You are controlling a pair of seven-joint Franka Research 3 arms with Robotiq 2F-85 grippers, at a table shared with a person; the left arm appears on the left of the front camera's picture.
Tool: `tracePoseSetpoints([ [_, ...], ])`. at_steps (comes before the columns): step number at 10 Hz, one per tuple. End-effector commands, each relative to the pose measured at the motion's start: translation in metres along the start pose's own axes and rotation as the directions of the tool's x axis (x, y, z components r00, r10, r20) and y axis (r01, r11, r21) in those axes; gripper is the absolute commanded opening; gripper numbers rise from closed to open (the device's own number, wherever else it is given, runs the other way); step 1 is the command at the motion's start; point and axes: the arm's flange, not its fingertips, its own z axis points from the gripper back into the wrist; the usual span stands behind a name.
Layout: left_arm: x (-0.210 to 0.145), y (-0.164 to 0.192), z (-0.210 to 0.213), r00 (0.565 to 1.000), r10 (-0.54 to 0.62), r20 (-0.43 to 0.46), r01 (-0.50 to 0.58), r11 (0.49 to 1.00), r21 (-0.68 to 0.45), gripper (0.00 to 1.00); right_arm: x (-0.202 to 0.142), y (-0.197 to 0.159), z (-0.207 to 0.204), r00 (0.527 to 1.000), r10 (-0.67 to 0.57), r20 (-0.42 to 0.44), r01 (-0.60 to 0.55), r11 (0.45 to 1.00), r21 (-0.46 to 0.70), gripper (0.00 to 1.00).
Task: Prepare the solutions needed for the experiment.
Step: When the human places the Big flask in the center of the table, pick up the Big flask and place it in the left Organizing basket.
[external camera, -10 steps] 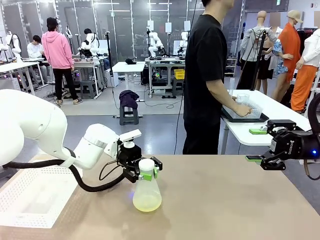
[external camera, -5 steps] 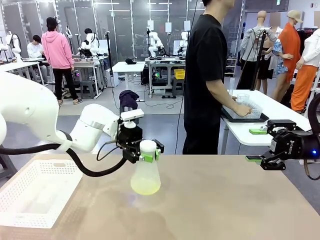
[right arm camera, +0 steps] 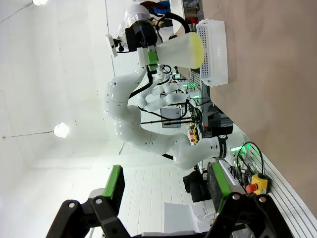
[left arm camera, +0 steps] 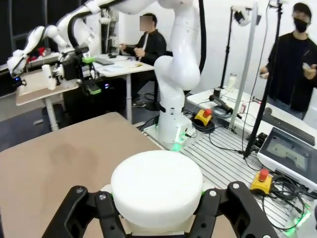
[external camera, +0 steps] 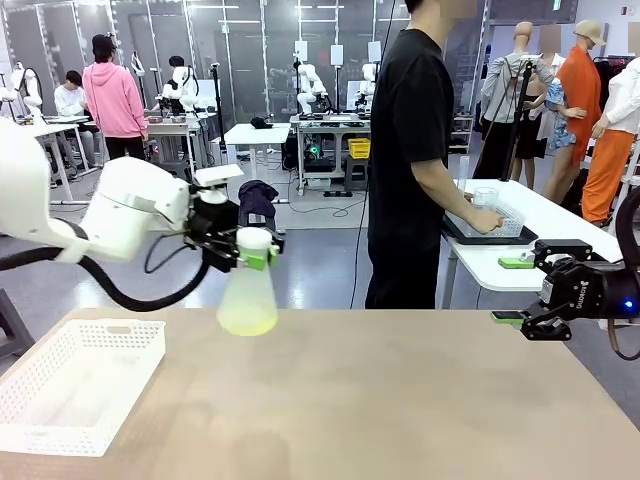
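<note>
At nine o'clock on the table (external camera: 400, 400) we see a white mesh basket (external camera: 75, 385) resting near the left edge. Above it and toward ten o'clock, our left arm (external camera: 120, 215) comes in from the left, and our left gripper (external camera: 248, 250) is clamped on the neck of a frosted flask (external camera: 248, 295) with a white cap (external camera: 252, 238). The flask hangs upright in the air, clear of the tabletop, up and to the right of the basket. A shallow layer of pale yellow-green liquid (external camera: 247, 322) sits in its wide bottom.

In the left wrist view we look out over that cap (left arm camera: 156, 186), with a black finger (left arm camera: 74, 213) pressed in at each side of it, and the table (left arm camera: 59, 163) lies far below.

At twelve o'clock, beyond the far edge, a person in a black shirt (external camera: 415, 150) stands turned toward a side table (external camera: 540, 240) at two o'clock, one hand (external camera: 487, 220) resting at a clear container (external camera: 500, 215) on a dark tray (external camera: 480, 235).

At three o'clock our right gripper (external camera: 520, 292) hovers level just past the right edge of the table, its jaws spread apart with nothing between them. In the right wrist view its green pads (right arm camera: 115, 187) stand well apart, and beyond them we see the flask (right arm camera: 181, 49) lying sideways in the picture, liquid (right arm camera: 198, 49) at its wide end, near the basket (right arm camera: 213, 52).
</note>
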Motion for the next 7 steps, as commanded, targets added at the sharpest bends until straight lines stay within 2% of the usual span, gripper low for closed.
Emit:
tracePoseSetpoints([
  [1, -0.003, -0.037, 0.023, 1.000, -0.021, 0.012, 0.019, 0.993, 0.118, 0.16, 0.000, 0.001, 0.000, 1.000, 0.016, -0.002, -0.016, 1.000, 0.008, 0.86],
  [4, -0.015, -0.095, 0.099, 0.999, -0.045, 0.028, 0.035, 0.956, 0.291, 0.16, 0.000, 0.001, 0.000, 1.000, 0.016, -0.002, -0.016, 1.000, 0.008, 0.86],
  [5, -0.024, -0.116, 0.121, 0.999, -0.034, -0.020, 0.039, 0.942, 0.333, 0.16, 0.000, 0.001, 0.000, 1.000, 0.016, -0.002, -0.016, 1.000, 0.008, 0.86],
  [7, -0.045, -0.159, 0.167, 0.999, -0.044, 0.002, 0.039, 0.906, 0.420, 0.16, 0.000, 0.001, 0.000, 1.000, 0.016, -0.002, -0.016, 1.000, 0.008, 0.86],
])
